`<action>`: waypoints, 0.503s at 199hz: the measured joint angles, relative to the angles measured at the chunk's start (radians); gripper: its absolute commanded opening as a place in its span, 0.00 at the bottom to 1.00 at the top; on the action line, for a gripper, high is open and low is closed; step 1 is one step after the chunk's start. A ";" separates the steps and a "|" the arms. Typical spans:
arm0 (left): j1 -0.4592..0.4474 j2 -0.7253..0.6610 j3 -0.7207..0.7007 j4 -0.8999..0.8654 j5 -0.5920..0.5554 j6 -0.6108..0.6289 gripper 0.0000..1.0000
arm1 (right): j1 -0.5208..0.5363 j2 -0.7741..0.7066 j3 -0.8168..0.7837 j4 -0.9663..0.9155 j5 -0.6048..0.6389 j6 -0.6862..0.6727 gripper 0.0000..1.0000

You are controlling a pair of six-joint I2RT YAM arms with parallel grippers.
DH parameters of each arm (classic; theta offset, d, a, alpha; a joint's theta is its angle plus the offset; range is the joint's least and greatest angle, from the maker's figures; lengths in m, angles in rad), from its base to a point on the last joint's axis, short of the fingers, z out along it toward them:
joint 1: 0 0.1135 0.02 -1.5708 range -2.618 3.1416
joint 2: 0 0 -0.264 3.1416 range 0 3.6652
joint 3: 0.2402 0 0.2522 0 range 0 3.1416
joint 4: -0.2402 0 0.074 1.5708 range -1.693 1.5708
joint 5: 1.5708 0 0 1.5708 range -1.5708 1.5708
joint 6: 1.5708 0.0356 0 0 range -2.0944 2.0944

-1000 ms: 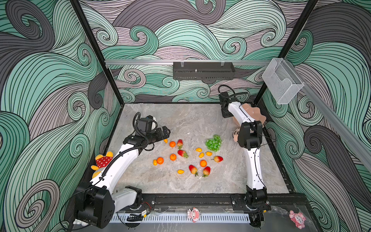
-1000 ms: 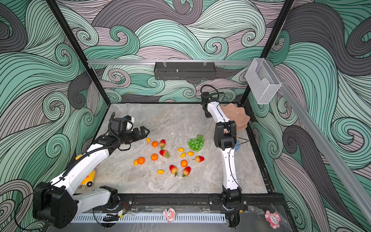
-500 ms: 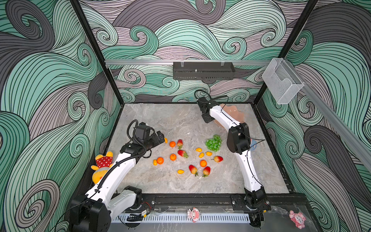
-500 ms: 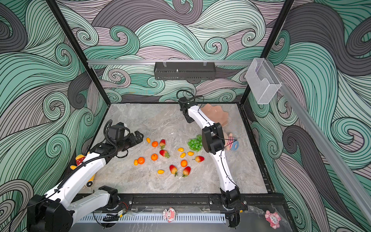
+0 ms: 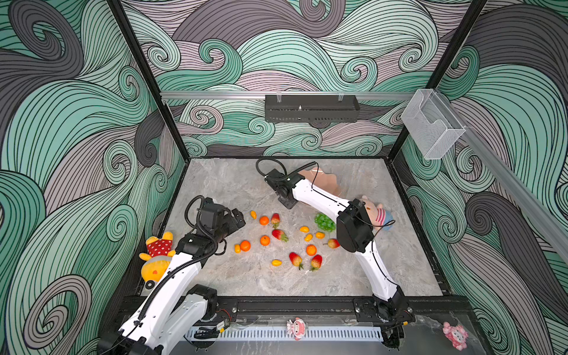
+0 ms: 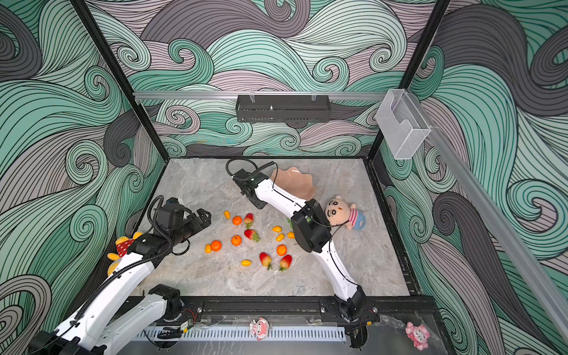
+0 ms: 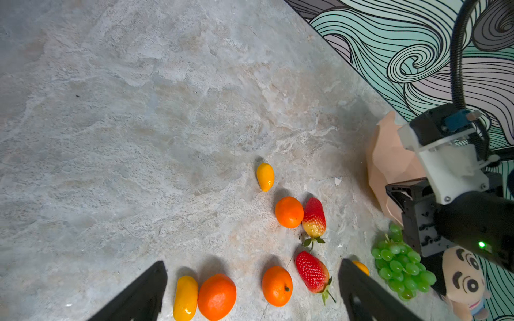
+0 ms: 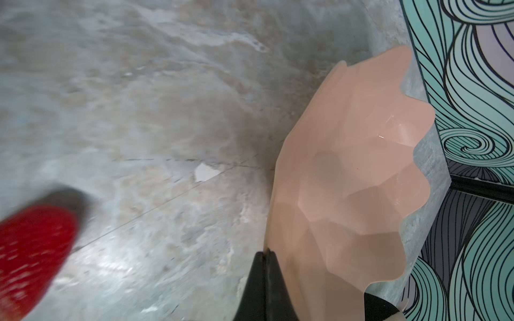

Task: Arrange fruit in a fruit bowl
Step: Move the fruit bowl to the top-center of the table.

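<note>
Right hand (image 8: 266, 254) pinched shut on bowl (image 8: 347, 180) rim. Bowl tilted, near back of desk (image 5: 233, 276), likely for carrying nearer fruit (image 5: 280, 235) scattered mid-desk. Left hand (image 7: 253, 265) wide open, empty, above tangerines (image 7: 217, 296), ready to pick.

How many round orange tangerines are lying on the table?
4 tangerines: far tangerine beside a strawberry; middle tangerine; left tangerine beside a yellow oval; near tangerine. The right arm may hide more.
</note>
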 measured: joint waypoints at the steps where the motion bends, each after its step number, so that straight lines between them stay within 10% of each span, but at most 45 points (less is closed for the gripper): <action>1: 0.000 -0.002 -0.001 0.000 0.000 0.000 0.99 | 0.004 -0.001 -0.001 0.000 0.000 0.000 0.00; 45: 0.000 -0.052 -0.054 -0.021 0.003 0.008 0.98 | 0.081 -0.002 -0.010 0.002 0.000 -0.004 0.05; 100: 0.000 -0.032 -0.054 -0.015 0.049 0.046 0.99 | 0.063 -0.002 -0.001 0.003 -0.012 0.005 0.36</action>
